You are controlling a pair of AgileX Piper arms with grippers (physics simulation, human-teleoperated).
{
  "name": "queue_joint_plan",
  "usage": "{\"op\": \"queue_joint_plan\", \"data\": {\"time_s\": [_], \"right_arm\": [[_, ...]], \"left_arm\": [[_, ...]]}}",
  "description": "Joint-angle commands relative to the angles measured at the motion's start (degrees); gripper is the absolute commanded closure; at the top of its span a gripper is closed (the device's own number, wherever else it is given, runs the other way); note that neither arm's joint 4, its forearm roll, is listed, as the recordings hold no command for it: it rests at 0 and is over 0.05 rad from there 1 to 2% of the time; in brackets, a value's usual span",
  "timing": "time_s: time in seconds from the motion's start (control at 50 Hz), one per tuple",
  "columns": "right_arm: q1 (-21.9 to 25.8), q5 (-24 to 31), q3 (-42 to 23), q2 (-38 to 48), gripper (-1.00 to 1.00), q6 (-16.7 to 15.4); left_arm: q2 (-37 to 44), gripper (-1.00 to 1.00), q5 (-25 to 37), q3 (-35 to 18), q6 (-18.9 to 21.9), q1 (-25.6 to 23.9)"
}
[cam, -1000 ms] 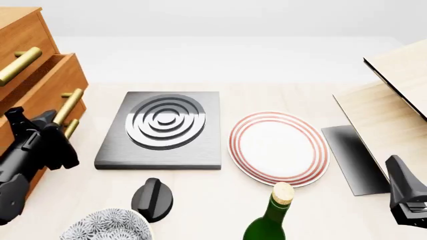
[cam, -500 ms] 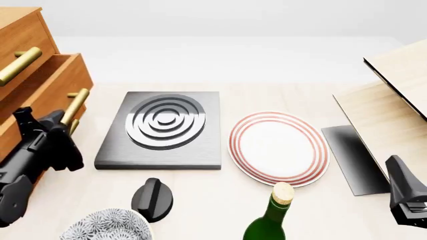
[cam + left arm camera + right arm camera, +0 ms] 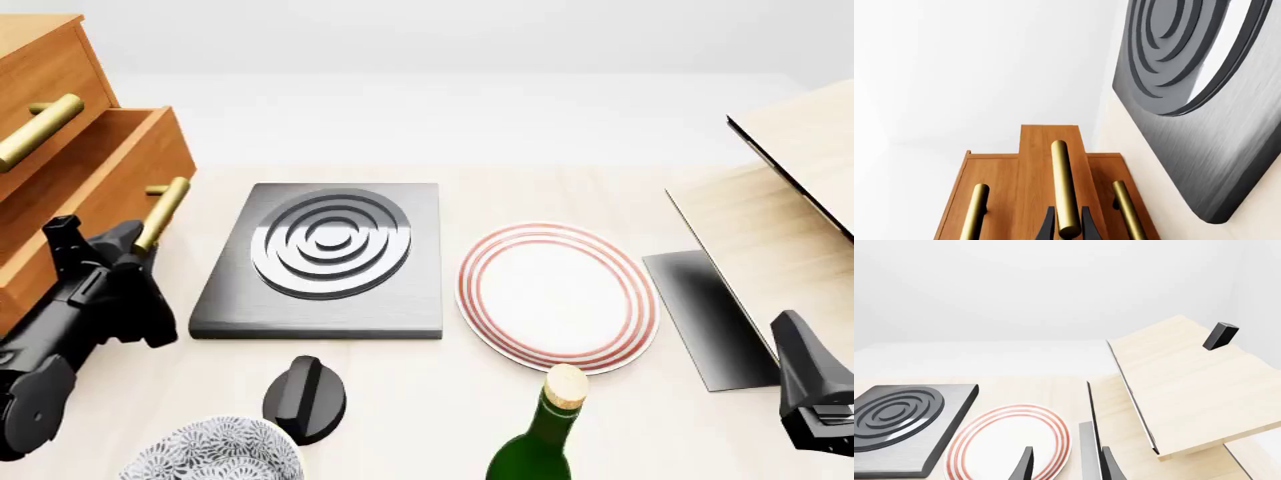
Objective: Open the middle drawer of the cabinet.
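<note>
The cabinet [image 3: 40,70] stands at the table's left edge. The middle drawer [image 3: 94,185] juts out from it toward the hob, and its brass bar handle [image 3: 160,212] is held by my left gripper [image 3: 127,245]. In the left wrist view the black fingers [image 3: 1048,226] press on both sides of that handle [image 3: 1063,185], with the other two drawers' handles on either side of it. The cabinet front [image 3: 1031,165] takes up only the lower part of that view. My right gripper [image 3: 814,395] hangs at the near right, far from the cabinet; its fingers [image 3: 1025,465] stand apart with nothing held.
A grey hob [image 3: 327,255] lies just right of the open drawer, then a red-rimmed plate [image 3: 558,295]. Near the front are a black knob [image 3: 304,398], a patterned bowl [image 3: 214,455] and a green bottle [image 3: 541,440]. Pale wooden boards [image 3: 787,170] and a dark slab [image 3: 707,315] fill the right.
The middle drawer has slid further out of the cabinet toward the hob, and my left gripper moved with its handle. The right arm has not moved.
</note>
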Motion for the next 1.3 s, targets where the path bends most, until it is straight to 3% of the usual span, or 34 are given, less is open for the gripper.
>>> {"op": "queue_joint_plan", "data": {"time_s": [0.02,0.7,0.72,1.3], "right_arm": [[0.08,0.12,0.04,-0.39,-1.0,-0.22],[0.06,0.12,0.04,-0.4,-1.0,-0.23],[0.08,0.13,0.04,-0.42,-1.0,-0.24],[0.08,0.13,0.04,-0.42,-1.0,-0.24]], "left_arm": [[0.53,1.0,-0.41,1.27,-0.06,-3.53],[3.99,1.0,-2.79,0.63,0.24,-4.84],[3.62,-1.0,-2.0,0.56,0.0,-4.76],[2.08,-1.0,-1.27,0.8,0.65,-6.37]]}}
